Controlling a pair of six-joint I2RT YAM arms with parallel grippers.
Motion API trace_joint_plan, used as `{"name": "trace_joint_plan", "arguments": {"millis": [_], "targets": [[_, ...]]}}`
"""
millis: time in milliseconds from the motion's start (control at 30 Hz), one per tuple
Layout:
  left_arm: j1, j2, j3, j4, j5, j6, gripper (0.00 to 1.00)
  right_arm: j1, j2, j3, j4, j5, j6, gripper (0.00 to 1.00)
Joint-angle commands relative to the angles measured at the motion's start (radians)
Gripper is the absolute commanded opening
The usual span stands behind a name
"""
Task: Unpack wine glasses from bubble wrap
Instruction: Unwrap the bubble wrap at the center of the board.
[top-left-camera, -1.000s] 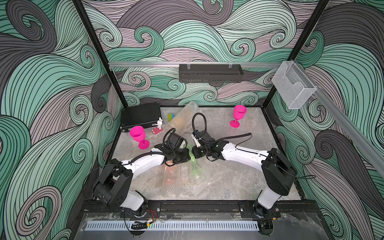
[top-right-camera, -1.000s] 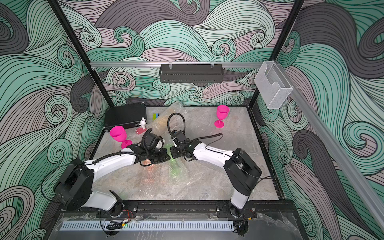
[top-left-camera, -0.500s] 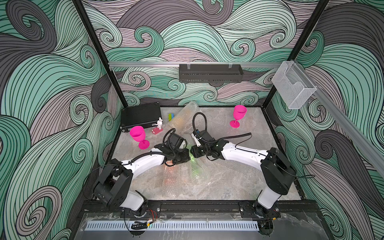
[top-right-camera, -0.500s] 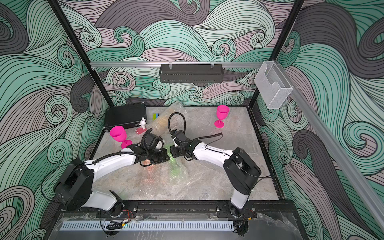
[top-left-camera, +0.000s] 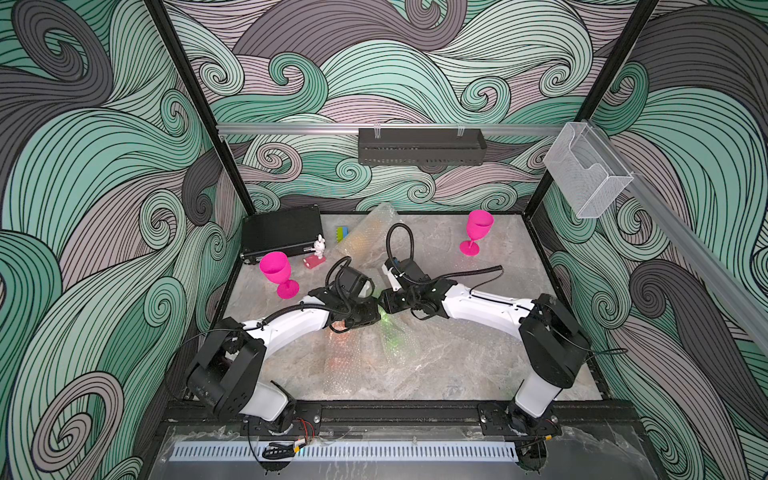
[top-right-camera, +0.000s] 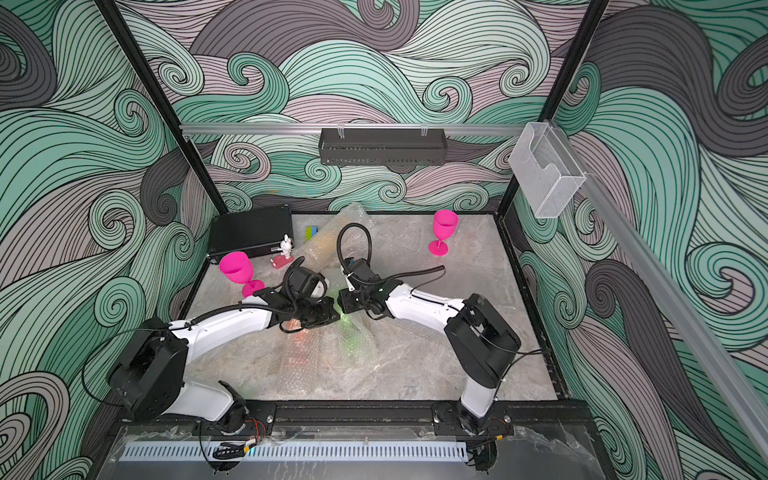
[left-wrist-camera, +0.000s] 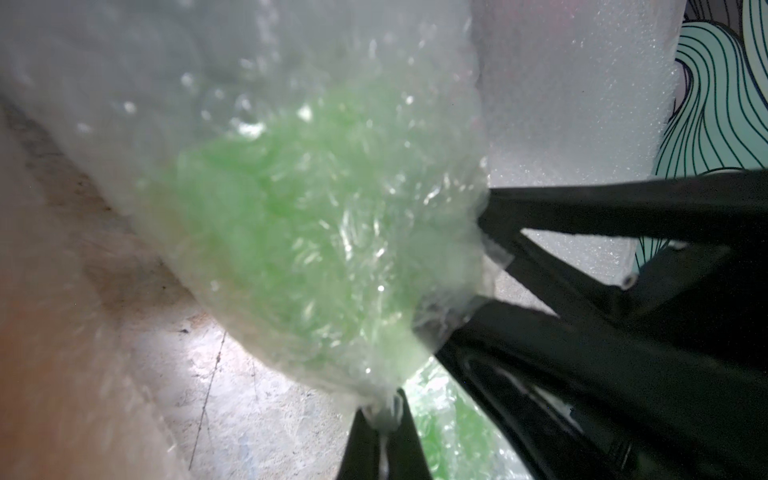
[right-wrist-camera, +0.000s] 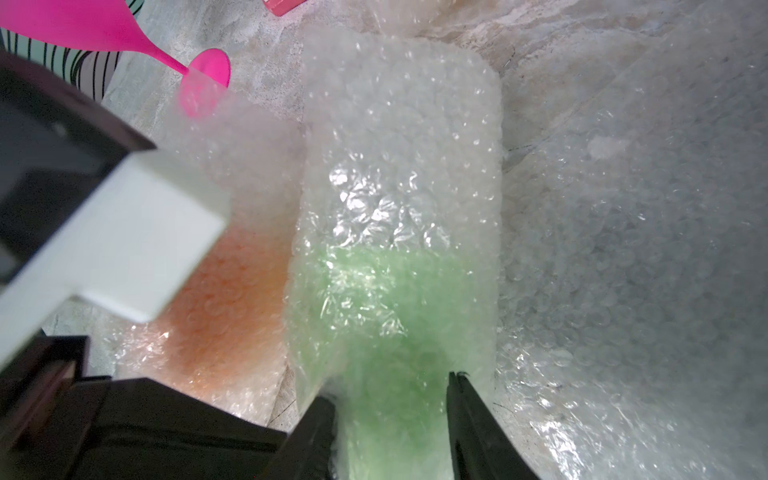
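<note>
A lime green wine glass (right-wrist-camera: 390, 311) lies wrapped in a bubble wrap (right-wrist-camera: 399, 124) sleeve in mid-table, a green blur (top-left-camera: 392, 332) in a top view. My left gripper (left-wrist-camera: 384, 419) is shut, pinching the sleeve's edge. My right gripper (right-wrist-camera: 390, 399) faces it, jaws part-open at the wrap over the green glass (left-wrist-camera: 299, 216). An orange wine glass (right-wrist-camera: 224, 299), also wrapped, lies beside it. Two magenta wine glasses stand bare, one left (top-left-camera: 276, 270) and one at the back right (top-left-camera: 478, 226). In both top views the grippers meet, left (top-right-camera: 330, 311) and right (top-right-camera: 345, 301).
A loose bubble wrap sheet (right-wrist-camera: 644, 249) lies right of the green bundle. Another wrapped sleeve (top-left-camera: 365, 232) lies at the back. A black case (top-left-camera: 282, 232), a white rabbit figurine (top-left-camera: 318, 249) and a green-and-blue block (top-left-camera: 343, 232) sit at the back left.
My right gripper's jaws have spread wider and it has shifted slightly left toward the left gripper. The left arm has stayed put, still pinching the wrap.
</note>
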Motion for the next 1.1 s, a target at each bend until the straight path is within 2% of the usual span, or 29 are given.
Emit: {"name": "trace_joint_plan", "arguments": {"millis": [0,533,867,1067], "targets": [[-0.008,-0.005,0.010,-0.043,0.017,0.018,0.00,-0.021,0.004,0.026,0.086,0.003,0.037,0.42],[-0.007,-0.013,0.009,-0.075,-0.012,0.030,0.00,-0.061,-0.012,-0.023,0.150,-0.031,0.075,0.22],[-0.005,-0.021,0.023,-0.096,-0.046,0.050,0.00,-0.078,-0.081,-0.099,0.183,-0.035,0.091,0.21],[-0.005,-0.105,0.001,-0.076,-0.097,0.079,0.00,-0.078,-0.142,-0.177,0.251,-0.033,0.108,0.18]]}}
